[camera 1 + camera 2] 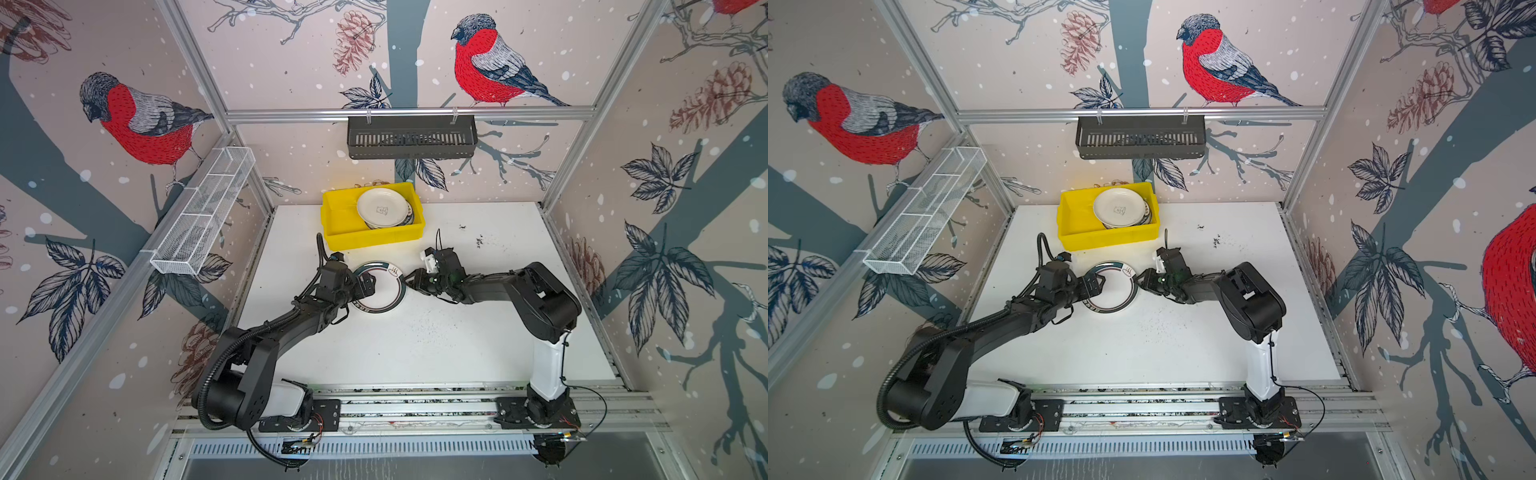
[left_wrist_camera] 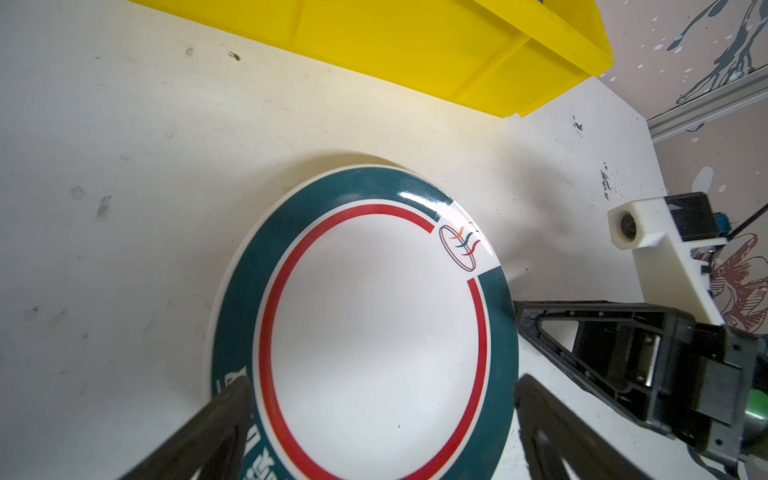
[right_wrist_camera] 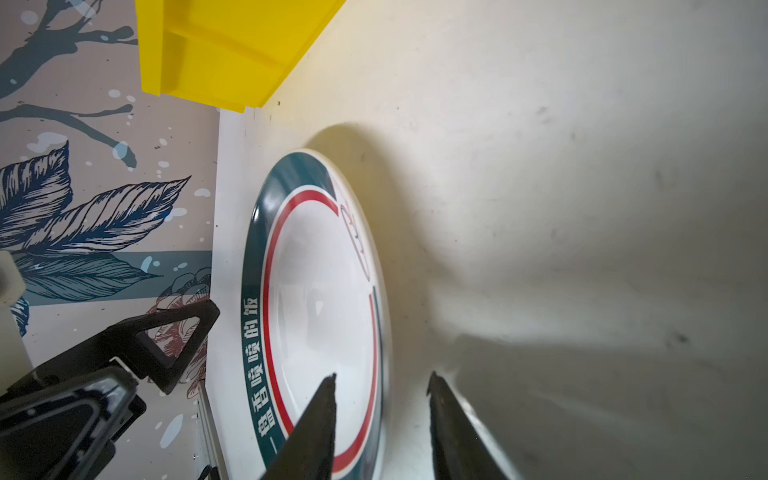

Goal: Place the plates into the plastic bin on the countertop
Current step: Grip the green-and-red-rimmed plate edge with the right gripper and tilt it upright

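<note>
Black robot arms (image 1: 286, 328) meet over white speckled countertop (image 1: 457, 340).
Yellow rectangular plastic bin (image 1: 374, 242) holds stacked white round plates (image 1: 382, 210); green-rimmed plate (image 1: 384, 291) lies before it; we see left gripper (image 1: 369, 286) wide open, right gripper (image 1: 409, 283) narrow, straddling its rim.

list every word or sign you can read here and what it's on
"香喷喷的饭": white, on the green rim of the loose plate; two characters come before it, the first like "一", the second unclear.
logo on the same rim: a drawing, no letters.
mark on the top plate in the bin: too small to read.
</note>
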You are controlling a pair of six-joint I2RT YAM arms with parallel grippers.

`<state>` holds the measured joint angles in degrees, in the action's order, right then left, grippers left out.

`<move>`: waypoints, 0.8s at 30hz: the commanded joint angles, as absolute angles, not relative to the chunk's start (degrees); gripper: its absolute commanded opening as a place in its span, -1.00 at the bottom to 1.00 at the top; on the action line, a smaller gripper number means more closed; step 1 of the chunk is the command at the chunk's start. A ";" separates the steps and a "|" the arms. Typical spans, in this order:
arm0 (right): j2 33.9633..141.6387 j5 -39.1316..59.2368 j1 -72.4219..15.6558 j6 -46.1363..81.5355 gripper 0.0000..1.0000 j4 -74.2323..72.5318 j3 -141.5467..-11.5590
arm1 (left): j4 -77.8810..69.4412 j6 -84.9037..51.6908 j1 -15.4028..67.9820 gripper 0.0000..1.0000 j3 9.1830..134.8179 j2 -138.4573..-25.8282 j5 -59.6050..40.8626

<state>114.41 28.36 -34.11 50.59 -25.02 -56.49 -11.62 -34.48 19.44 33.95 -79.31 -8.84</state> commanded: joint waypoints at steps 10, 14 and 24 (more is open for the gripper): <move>116.83 23.63 -34.71 47.47 -0.42 -21.68 -60.44 | -14.93 -32.10 19.42 0.95 36.30 -81.56 -8.98; 117.49 22.51 -34.80 47.07 -0.52 -20.78 -61.31 | -15.75 -30.83 19.33 0.95 36.63 -81.82 -7.46; 117.51 20.48 -35.02 43.97 -0.74 -17.45 -62.97 | -18.25 -24.63 18.72 0.95 35.58 -81.29 -6.69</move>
<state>117.56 22.61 -35.09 45.89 -19.81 -62.72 -15.20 -26.83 18.85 36.29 -82.11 -7.38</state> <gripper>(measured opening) 0.141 0.972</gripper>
